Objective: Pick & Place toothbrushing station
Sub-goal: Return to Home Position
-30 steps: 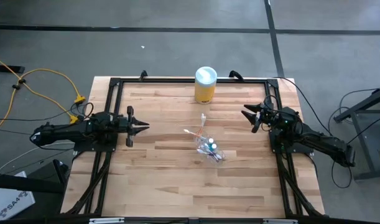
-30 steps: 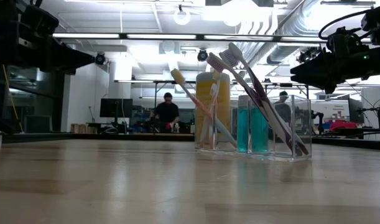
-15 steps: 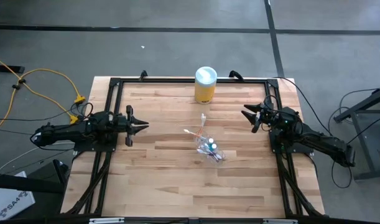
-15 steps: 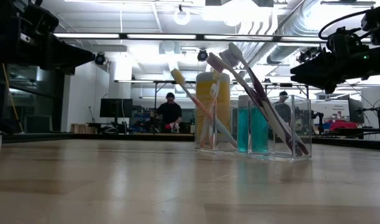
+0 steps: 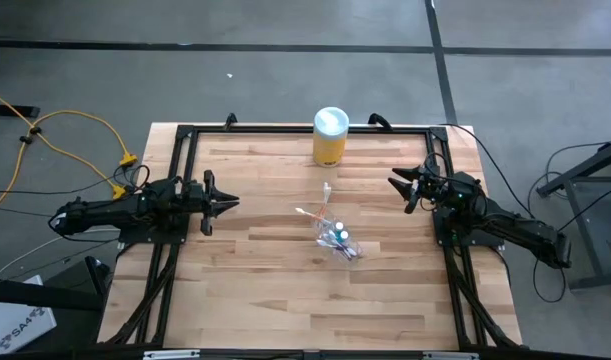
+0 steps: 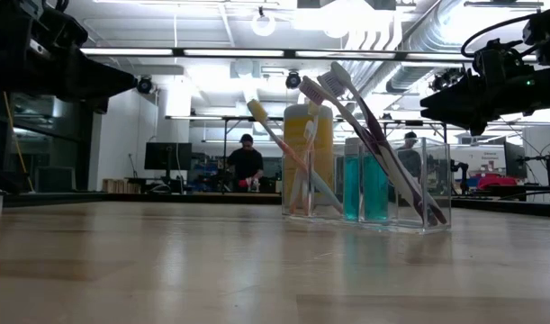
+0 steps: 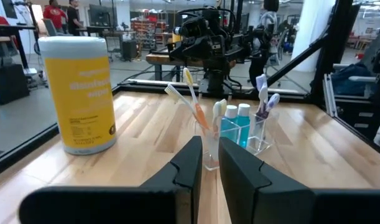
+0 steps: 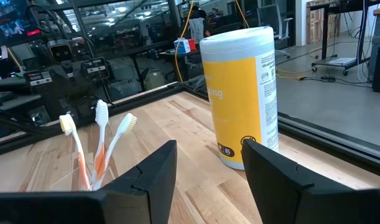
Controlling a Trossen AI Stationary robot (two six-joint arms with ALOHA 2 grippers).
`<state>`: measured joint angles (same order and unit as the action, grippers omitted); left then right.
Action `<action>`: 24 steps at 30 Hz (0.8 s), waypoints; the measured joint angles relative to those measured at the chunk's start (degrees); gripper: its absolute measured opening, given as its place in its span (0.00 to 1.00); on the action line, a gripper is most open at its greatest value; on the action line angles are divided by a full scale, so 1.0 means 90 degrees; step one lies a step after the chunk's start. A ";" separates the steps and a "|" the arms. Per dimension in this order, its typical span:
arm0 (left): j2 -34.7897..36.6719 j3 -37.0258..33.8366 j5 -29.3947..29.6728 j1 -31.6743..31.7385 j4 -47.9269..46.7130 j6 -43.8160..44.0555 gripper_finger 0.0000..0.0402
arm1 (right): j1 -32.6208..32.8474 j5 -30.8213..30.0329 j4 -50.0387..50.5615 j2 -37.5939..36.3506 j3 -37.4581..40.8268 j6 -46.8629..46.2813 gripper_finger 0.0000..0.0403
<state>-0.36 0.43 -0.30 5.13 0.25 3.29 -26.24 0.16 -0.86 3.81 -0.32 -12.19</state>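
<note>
Toothbrushing station (image 5: 335, 236) stands between the two jaws, touching neither.

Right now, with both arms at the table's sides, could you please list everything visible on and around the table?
Table: one, light wood.
Clear organizer: one, transparent, table centre.
Orange toothbrushes: three, one end compartment.
Purple toothbrushes: three, leaning in the opposite end compartment.
Blue tubes: two, between the brushes.
Yellow canister: one, white lid, far table edge.
People: several, some in dark tops, room behind.
Left gripper: dark, left side, fingers barely apart.
Right gripper: dark, right side, fingers part open.
</note>
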 joint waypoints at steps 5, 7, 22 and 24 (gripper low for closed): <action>-0.0043 0.0000 0.0005 0.0000 -0.0002 0.0147 0.12 | 0.0000 0.0000 0.0000 -0.0002 -0.0002 0.0000 0.43; -0.0061 0.0000 0.0013 0.0000 -0.0002 0.0092 0.12 | 0.0000 0.0000 0.0000 -0.0001 0.0000 0.0000 0.43; -0.0058 0.0000 0.0022 0.0000 0.0024 0.0070 0.12 | 0.0000 0.0000 0.0000 0.0000 -0.0002 0.0000 0.43; -0.0058 0.0000 0.0022 0.0000 0.0024 0.0070 0.12 | 0.0000 0.0000 0.0000 -0.0001 -0.0001 0.0000 0.43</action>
<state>-0.89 0.43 -0.10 5.13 0.47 3.92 -26.24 0.16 -0.86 3.80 -0.33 -12.19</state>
